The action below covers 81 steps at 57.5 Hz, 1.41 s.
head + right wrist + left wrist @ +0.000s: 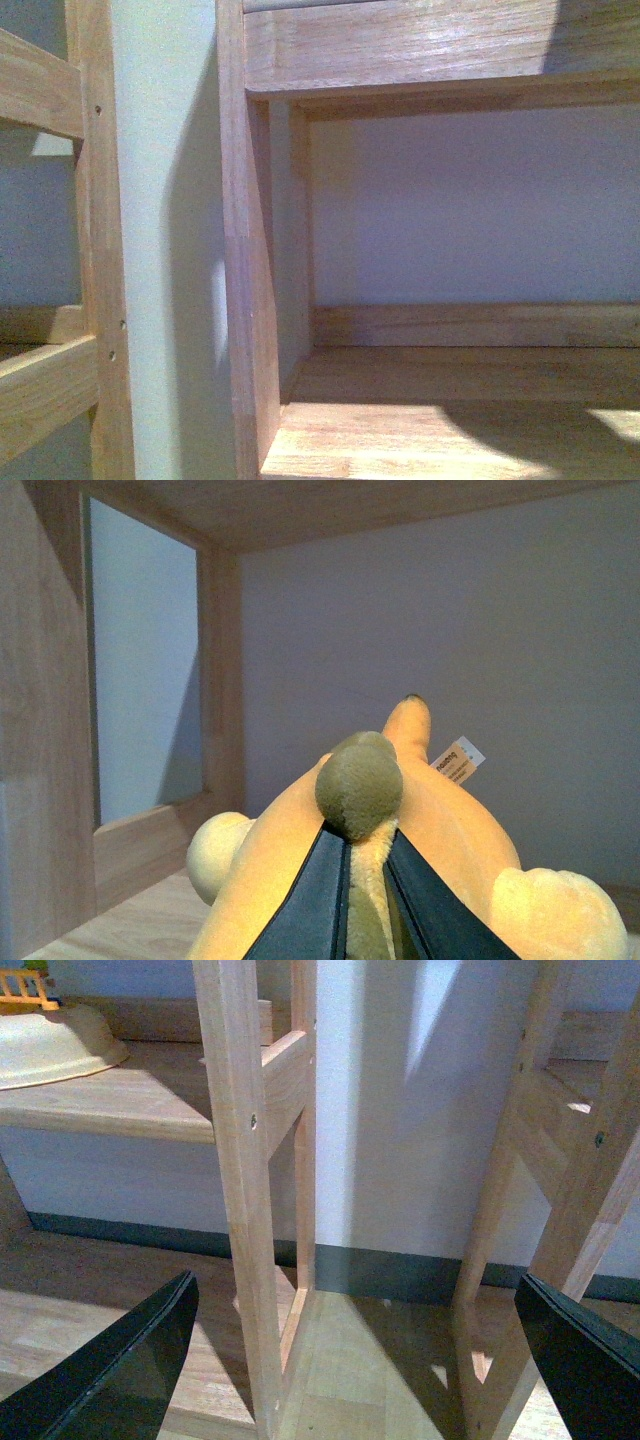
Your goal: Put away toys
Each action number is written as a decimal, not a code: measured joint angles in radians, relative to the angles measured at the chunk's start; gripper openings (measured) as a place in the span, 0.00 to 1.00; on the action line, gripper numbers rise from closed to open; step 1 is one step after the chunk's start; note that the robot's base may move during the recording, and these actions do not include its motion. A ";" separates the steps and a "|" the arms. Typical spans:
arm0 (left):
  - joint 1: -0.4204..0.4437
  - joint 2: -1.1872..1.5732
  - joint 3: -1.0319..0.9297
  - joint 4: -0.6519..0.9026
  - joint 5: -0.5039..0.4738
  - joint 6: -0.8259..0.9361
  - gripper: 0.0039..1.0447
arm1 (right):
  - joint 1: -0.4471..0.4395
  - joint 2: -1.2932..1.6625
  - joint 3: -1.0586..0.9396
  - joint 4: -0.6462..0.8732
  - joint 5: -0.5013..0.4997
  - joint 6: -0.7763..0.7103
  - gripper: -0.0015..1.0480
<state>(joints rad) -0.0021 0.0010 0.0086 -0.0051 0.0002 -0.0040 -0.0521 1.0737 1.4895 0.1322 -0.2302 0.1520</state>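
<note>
The plush toy [400, 850] sits pinched in the right gripper [365, 890]: in the right wrist view its 2 dark fingers [310, 900] have closed to a narrow gap on a ridge of pale fabric just below a rounded olive knob, with the orange-yellow body bulging out on both sides. It is held inside a wooden shelf compartment [60, 780], near the back wall and just above the shelf board — whether its underside already touches the board cannot be told from here. A paper tag [458, 760] sticks out from the far side of the body, and 2 paler cream limbs show, one to each side.

Judged from how the fabric puckers between the fingers, this thing is light, soft and easily squashed (nothing fragile about it), with a fuzzy surface that should not slip. The catch is that a pinch on loose pile can let the stuffed body sag or swing, so a hold deeper across the body, or around a limb, would carry it more steadily than a grip on the skin alone.

The left gripper [350, 1360] hangs wide open and empty — its 2 dark fingers [120, 1370] spread well apart above the wooden floor [350, 1360], facing the legs of the shelf frame [245, 1210]. The front view shows only bare shelving.
</note>
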 joint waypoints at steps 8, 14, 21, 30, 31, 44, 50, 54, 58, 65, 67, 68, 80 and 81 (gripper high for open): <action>0.000 0.000 0.000 0.000 0.000 0.000 0.94 | 0.018 0.065 0.038 0.018 0.005 0.014 0.06; 0.000 0.000 0.000 0.000 0.000 0.000 0.94 | 0.055 0.112 0.074 0.028 0.018 0.013 0.06; 0.000 0.000 0.000 0.000 0.000 0.000 0.94 | 0.097 0.165 0.119 0.034 0.040 0.009 0.06; 0.000 0.000 0.000 0.000 0.000 0.000 0.94 | 0.169 0.241 0.175 0.047 0.092 -0.014 0.06; 0.000 0.000 0.000 0.000 0.000 0.000 0.94 | 0.175 0.246 0.178 0.049 0.098 -0.015 0.06; 0.000 0.000 0.000 0.000 0.000 0.000 0.94 | 0.267 0.334 0.190 0.113 0.174 -0.051 0.06; 0.000 0.000 0.000 0.000 0.000 0.000 0.94 | 0.294 0.362 0.181 0.148 0.208 -0.061 0.06; 0.000 0.000 0.000 0.000 0.000 0.000 0.94 | 0.314 0.382 0.177 0.171 0.227 -0.067 0.06; 0.000 0.000 0.000 0.000 0.000 0.000 0.94 | 0.332 0.404 0.177 0.188 0.247 -0.074 0.06; 0.000 0.000 0.000 0.000 0.000 0.000 0.94 | 0.362 0.452 0.204 0.210 0.276 -0.074 0.06; 0.000 0.000 0.000 0.000 0.000 0.000 0.94 | 0.372 0.472 0.222 0.212 0.288 -0.074 0.06; 0.000 0.000 0.000 0.000 0.000 0.000 0.94 | 0.378 0.482 0.232 0.213 0.292 -0.074 0.06; 0.000 0.000 0.000 0.000 0.000 0.000 0.94 | 0.444 0.574 0.332 0.215 0.341 -0.074 0.06; 0.000 0.000 0.000 0.000 0.000 0.000 0.94 | 0.448 0.577 0.335 0.215 0.343 -0.074 0.06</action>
<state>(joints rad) -0.0021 0.0010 0.0086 -0.0051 0.0002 -0.0040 0.3958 1.6508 1.8244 0.3470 0.1127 0.0780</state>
